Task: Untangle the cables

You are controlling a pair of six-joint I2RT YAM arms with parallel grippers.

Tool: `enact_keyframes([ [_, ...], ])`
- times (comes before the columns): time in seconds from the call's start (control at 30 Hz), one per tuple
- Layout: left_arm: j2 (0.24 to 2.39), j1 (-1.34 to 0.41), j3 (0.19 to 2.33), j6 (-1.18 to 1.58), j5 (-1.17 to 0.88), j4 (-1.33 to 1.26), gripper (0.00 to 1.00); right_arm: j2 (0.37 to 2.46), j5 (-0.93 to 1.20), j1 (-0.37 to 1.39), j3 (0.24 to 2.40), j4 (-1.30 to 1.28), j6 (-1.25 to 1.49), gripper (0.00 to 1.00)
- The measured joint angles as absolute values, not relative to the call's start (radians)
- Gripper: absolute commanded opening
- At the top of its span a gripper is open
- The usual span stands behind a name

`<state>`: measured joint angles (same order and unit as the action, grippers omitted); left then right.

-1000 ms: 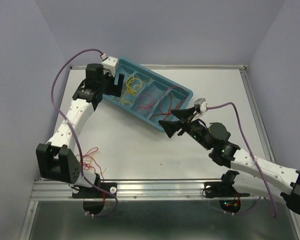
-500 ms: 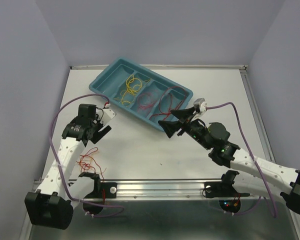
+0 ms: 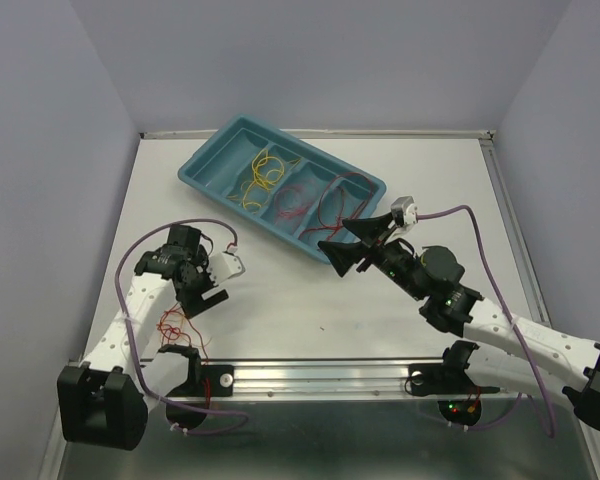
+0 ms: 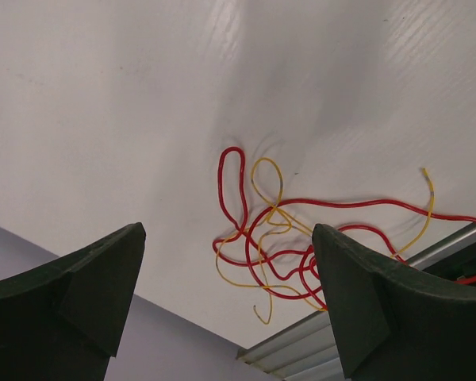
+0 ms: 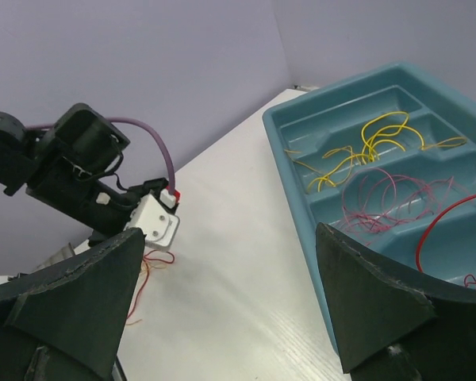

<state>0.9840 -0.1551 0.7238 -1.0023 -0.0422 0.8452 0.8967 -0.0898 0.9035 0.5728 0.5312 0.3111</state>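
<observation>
A small tangle of red and yellow cables (image 3: 178, 328) lies on the white table near its front left edge. In the left wrist view the tangle (image 4: 278, 246) lies loose on the table between and beyond the fingers. My left gripper (image 3: 198, 296) hangs open just above and behind it, touching nothing (image 4: 226, 309). More cables lie in the teal tray (image 3: 195, 172): yellow ones (image 3: 260, 172), thin pink ones (image 3: 295, 198) and red ones (image 3: 335, 200). My right gripper (image 3: 345, 250) stands open and empty at the tray's near right corner (image 5: 226, 302).
The tray (image 5: 289, 159) sits slantwise at the back of the table. A metal rail (image 3: 310, 375) runs along the front edge, close to the tangle. Purple walls stand on the left and at the back. The left arm's wrist (image 5: 79, 159) shows in the right wrist view.
My left arm has swung from the tray's far left end back toward the front left and now hangs over the tangle. The right arm has not moved.
</observation>
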Motion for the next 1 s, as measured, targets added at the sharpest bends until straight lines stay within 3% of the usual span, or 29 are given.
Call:
enact_keyframes([
  [0.1, 1.033, -0.155, 0.67, -1.009, -0.039, 0.779, 0.93, 0.897, -0.088, 0.904, 0.573, 0.532, 0.311, 0.93],
  [0.27, 1.103, -0.155, 0.626, -1.008, -0.019, 0.693, 0.74, 0.896, -0.085, 0.904, 0.573, 0.532, 0.314, 0.93],
  [0.33, 1.135, -0.155, 0.625, -1.004, -0.004, 0.662, 0.62, 0.896, -0.086, 0.904, 0.573, 0.532, 0.314, 0.93],
  [0.57, 1.182, -0.155, 0.623, -0.992, 0.035, 0.615, 0.45, 0.896, -0.085, 0.904, 0.573, 0.532, 0.314, 0.93],
  [0.6, 1.183, -0.155, 0.623, -0.992, 0.04, 0.613, 0.32, 0.896, -0.086, 0.904, 0.573, 0.532, 0.314, 0.93],
  [0.67, 1.185, -0.155, 0.622, -0.984, 0.05, 0.609, 0.2, 0.895, -0.086, 0.904, 0.573, 0.531, 0.314, 0.93],
  [0.7, 1.19, -0.155, 0.622, -0.986, 0.058, 0.607, 0.0, 0.894, -0.086, 0.904, 0.573, 0.532, 0.314, 0.93],
  [1.0, 1.215, -0.155, 0.625, -0.982, 0.081, 0.606, 0.0, 0.877, -0.085, 0.904, 0.573, 0.532, 0.314, 0.93],
])
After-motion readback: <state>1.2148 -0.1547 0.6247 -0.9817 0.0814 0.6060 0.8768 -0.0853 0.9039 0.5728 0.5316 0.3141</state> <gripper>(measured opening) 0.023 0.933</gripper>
